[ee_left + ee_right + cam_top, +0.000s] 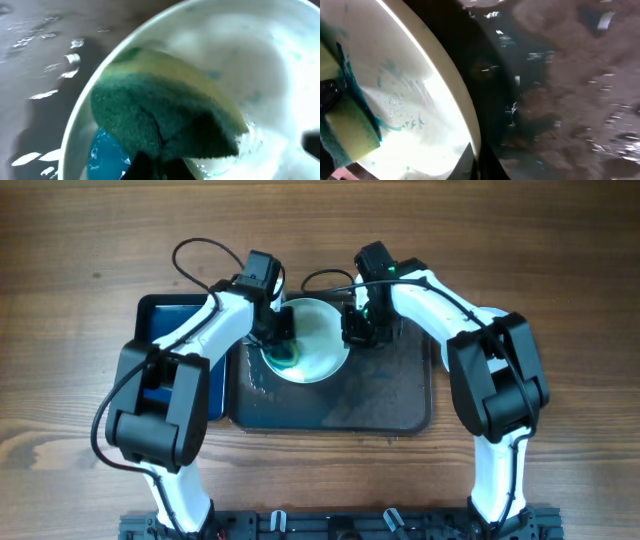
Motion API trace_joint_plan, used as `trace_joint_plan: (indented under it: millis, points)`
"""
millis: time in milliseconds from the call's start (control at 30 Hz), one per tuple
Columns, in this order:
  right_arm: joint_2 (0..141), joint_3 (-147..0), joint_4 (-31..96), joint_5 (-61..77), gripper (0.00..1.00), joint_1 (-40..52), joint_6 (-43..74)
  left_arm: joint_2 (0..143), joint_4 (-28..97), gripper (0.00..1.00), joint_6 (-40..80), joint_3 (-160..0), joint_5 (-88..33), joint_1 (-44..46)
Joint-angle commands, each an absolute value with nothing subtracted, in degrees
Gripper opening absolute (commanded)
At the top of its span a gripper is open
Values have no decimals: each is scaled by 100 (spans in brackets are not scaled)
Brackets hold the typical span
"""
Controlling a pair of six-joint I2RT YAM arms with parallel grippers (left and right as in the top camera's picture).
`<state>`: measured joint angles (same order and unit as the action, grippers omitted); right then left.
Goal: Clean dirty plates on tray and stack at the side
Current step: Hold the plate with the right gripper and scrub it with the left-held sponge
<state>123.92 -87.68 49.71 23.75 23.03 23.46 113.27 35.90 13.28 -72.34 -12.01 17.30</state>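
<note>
We think the wet plate (320,330) over the tray (392,396) is slippery, so our right gripper (356,330) pinches its rim while our left gripper (281,340) squeezes the soft sponge (160,120).

the left arm (185,355) and the right arm (480,345) rise from the near edge, fold at the elbow and reach inward, so the wrists come close together. the left tool (280,332) is clamped on a sponge (160,120). the right tool (357,330) faces left, pinched on the rim of a plate (322,330).
</note>
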Motion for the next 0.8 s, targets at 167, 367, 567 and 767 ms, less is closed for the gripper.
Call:
trace_joint_plan:
  millis: [167,367,567,767]
  points:
    - [12495,-8764,4952,2561,4,2285,2110,11668,3398,4,663,-7194,-2923,1940]
    - [12495,-8764,4976,2443,4,2285,2252,11671,2982,4,2298,-7481,40,1900]
    - [12495,-8764,5002,2504,4,2285,2174,11695,4316,4,2775,-7478,8,2095]
    - [12495,-8764,5000,2711,4,2285,1953,11695,3507,4,1293,-7481,-3356,2541]
